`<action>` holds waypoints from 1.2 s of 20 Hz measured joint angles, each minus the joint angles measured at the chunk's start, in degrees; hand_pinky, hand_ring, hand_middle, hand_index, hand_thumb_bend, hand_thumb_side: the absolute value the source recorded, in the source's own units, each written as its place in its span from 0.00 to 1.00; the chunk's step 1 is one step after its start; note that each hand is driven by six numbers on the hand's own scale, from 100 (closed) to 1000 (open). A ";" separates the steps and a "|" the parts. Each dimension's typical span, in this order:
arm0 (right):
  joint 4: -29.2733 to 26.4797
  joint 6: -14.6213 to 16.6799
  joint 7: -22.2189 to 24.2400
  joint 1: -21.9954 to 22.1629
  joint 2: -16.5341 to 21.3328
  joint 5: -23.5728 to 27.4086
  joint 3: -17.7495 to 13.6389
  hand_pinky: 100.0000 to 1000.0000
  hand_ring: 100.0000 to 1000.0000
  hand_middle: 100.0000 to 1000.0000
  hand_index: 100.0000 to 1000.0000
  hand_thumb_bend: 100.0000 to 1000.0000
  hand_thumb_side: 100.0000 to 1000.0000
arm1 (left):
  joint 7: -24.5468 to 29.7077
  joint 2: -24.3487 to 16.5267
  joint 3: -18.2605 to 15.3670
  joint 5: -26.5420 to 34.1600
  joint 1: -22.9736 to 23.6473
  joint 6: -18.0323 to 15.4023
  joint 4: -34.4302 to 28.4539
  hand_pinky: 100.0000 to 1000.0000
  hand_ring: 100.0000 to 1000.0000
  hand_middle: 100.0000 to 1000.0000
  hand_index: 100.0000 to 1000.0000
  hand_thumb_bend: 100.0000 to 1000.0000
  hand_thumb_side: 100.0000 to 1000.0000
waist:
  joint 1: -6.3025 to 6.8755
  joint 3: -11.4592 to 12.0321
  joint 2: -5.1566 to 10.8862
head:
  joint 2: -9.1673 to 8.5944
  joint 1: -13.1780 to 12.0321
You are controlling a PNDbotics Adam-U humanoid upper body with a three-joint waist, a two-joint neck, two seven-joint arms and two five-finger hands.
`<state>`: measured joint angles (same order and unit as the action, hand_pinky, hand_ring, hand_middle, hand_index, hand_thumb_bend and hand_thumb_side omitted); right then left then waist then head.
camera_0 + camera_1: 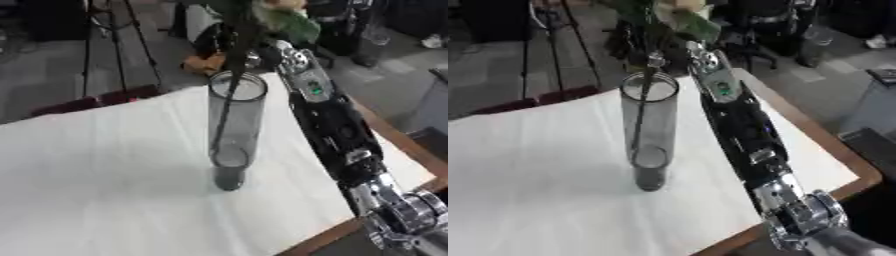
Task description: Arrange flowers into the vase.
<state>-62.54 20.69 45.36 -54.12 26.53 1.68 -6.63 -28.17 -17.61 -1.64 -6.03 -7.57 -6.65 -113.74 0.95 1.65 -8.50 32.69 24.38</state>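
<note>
Right hand [658, 52], grip unclear, holds a light, bendy flower [682, 17] stem inside the tall, tippy glass vase [234, 125].

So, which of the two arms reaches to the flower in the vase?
The right arm: it comes in from the lower right up to the flower stem above the vase mouth. The left arm shows in no view.

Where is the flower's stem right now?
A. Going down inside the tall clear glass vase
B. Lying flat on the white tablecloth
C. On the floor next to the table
A: the dark green flower stem runs down through the open top of the tall clear glass vase, which stands upright on the white tablecloth.
</note>
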 measured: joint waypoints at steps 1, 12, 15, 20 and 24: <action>0.03 0.00 0.00 -0.01 -0.04 -0.07 -0.07 0.74 0.73 0.69 0.75 0.83 0.66 | 0.00 0.00 0.00 0.00 0.00 0.00 0.00 0.69 0.63 0.59 0.81 0.47 0.97 | 0.00 0.00 0.00 | 0.00 0.00; 0.57 0.01 -0.01 0.24 -0.03 -1.14 -1.13 0.74 0.72 0.69 0.75 0.83 0.66 | -0.01 0.00 0.00 0.00 0.00 -0.01 0.00 0.69 0.63 0.59 0.81 0.47 0.97 | 0.00 -0.18 0.00 | 0.00 -0.02; 0.65 0.01 -0.01 0.26 -0.03 -1.16 -1.15 0.74 0.73 0.69 0.75 0.83 0.66 | -0.02 0.00 0.00 0.00 0.00 -0.02 0.00 0.70 0.63 0.59 0.81 0.47 0.97 | 0.00 -0.22 -0.01 | 0.00 -0.02; 0.68 0.01 -0.01 0.27 -0.02 -1.16 -1.15 0.74 0.73 0.69 0.75 0.83 0.67 | -0.03 0.00 0.00 0.00 0.00 -0.03 0.00 0.70 0.63 0.59 0.81 0.47 0.97 | 0.00 -0.22 -0.02 | 0.00 -0.03; 0.68 0.01 -0.01 0.27 -0.02 -1.16 -1.15 0.74 0.73 0.69 0.75 0.83 0.67 | -0.03 0.00 0.00 0.00 0.00 -0.03 0.00 0.70 0.63 0.59 0.81 0.46 0.97 | 0.00 -0.22 -0.02 | 0.00 -0.04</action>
<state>-61.86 20.70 45.34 -53.85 26.51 0.52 -7.78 -28.20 -17.61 -1.64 -6.03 -7.57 -6.68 -113.74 0.95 1.43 -8.53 32.69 24.34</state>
